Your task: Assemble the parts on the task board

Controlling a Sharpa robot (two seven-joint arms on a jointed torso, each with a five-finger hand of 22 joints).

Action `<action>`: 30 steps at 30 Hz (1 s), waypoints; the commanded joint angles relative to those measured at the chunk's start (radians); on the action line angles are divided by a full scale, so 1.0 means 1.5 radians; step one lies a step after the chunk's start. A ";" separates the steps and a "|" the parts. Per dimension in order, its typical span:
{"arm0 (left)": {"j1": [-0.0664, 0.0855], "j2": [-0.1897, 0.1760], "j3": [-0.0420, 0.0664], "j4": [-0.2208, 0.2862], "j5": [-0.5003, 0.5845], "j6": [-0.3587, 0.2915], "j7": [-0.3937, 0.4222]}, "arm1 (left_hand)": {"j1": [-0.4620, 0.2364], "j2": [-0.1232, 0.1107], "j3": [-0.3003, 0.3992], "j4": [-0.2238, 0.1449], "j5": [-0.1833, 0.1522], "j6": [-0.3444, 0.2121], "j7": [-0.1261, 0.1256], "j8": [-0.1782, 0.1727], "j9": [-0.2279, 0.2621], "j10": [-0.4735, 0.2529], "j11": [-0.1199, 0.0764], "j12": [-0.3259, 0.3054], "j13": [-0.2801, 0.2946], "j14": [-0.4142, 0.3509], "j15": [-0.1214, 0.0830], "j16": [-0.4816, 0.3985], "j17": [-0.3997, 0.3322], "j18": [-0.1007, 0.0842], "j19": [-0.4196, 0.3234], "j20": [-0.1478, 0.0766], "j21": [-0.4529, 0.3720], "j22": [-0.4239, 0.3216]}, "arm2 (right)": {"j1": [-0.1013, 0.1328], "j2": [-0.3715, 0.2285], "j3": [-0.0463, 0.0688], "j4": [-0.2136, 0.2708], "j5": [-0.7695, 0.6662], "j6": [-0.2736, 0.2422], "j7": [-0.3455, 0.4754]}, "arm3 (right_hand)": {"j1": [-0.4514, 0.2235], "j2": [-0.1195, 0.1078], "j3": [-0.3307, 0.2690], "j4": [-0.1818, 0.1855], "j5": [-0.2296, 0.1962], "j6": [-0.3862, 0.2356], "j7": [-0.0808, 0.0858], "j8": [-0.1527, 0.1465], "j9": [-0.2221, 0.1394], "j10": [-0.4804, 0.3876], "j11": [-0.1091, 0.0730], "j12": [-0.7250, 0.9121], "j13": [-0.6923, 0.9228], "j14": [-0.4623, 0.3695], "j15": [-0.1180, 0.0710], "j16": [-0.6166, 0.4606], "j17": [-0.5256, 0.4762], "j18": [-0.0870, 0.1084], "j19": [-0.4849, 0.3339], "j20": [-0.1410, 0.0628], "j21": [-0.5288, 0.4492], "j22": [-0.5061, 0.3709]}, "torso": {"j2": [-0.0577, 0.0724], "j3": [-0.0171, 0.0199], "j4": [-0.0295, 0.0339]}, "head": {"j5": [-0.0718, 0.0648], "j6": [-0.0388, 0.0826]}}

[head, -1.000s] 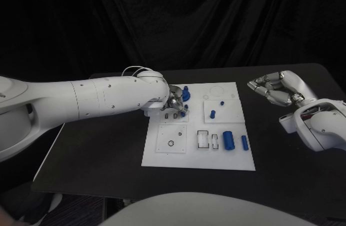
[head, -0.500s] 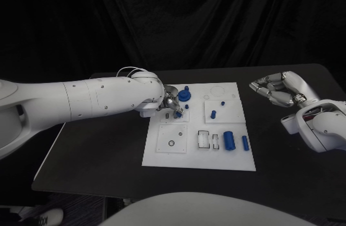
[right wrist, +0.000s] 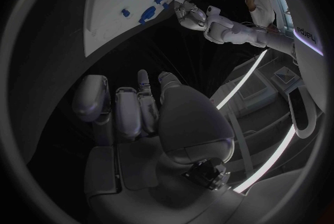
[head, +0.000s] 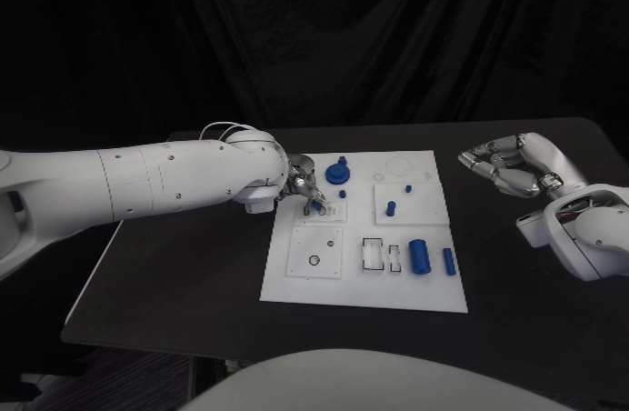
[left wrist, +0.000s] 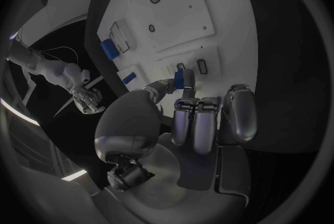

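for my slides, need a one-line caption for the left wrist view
Left hand pinches a small blue part at the task board.

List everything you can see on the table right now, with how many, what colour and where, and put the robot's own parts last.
Table: one, black, under everything.
Task board: one, white, middle of the table.
Blue cylinder: one, lying on the board's near right part.
Slim blue bar: one, lying right of the cylinder.
Blue knob part: one, standing at the board's far left.
Small blue pegs: a few, on the far right plate.
Blue piece: one, pinched in the left hand.
Left hand: silver, over the board's far left.
Right hand: silver, fingers curled, right of the board.
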 commanded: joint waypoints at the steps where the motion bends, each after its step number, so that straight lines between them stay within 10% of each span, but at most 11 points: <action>1: -0.001 0.000 0.000 0.000 0.000 -0.011 -0.002 | -0.010 0.000 0.036 -0.032 -0.007 0.005 -0.002 -0.003 0.002 0.070 -0.003 0.002 0.176 0.069 -0.004 0.002 0.176 -0.004 0.003 0.000 -0.002 0.001 | -0.002 -0.001 0.001 0.000 -0.003 0.009 -0.015 | 0.005 -0.001 0.002 -0.001 0.004 0.003 0.001 -0.003 -0.001 -0.003 -0.002 -0.002 -0.012 0.015 -0.005 -0.005 0.000 -0.004 -0.001 -0.002 -0.003 0.016 | 0.000 -0.0001 0.0006 | 0.002 0.000; 12: -0.016 0.002 0.001 -0.003 0.000 -0.026 0.006 | -0.045 0.010 0.033 -0.021 -0.069 0.011 -0.001 -0.018 0.010 0.070 -0.003 0.002 0.176 0.069 -0.004 0.002 0.176 -0.003 0.002 0.000 -0.007 0.001 | -0.002 -0.001 0.001 0.000 -0.003 0.012 -0.018 | 0.006 0.000 0.003 -0.001 0.004 0.003 0.001 -0.003 -0.001 -0.005 -0.002 -0.004 -0.015 0.015 -0.005 -0.006 -0.002 -0.003 -0.002 -0.002 -0.004 0.015 | 0.001 -0.0002 -0.0008 | 0.005 0.000; 30: -0.040 -0.005 0.001 0.007 0.000 -0.083 0.025 | -0.045 0.016 0.037 -0.023 -0.056 0.009 0.000 -0.028 0.012 0.070 -0.003 0.002 0.176 0.069 -0.004 0.002 0.176 -0.002 -0.001 0.000 -0.011 -0.002 | -0.002 -0.003 0.001 0.003 -0.003 0.010 -0.018 | 0.006 0.000 0.003 -0.001 0.005 0.003 0.001 -0.003 -0.001 -0.006 -0.002 -0.005 -0.018 0.014 -0.005 -0.007 -0.003 -0.003 -0.002 -0.002 -0.006 0.015 | 0.000 0.0002 -0.0013 | 0.004 0.000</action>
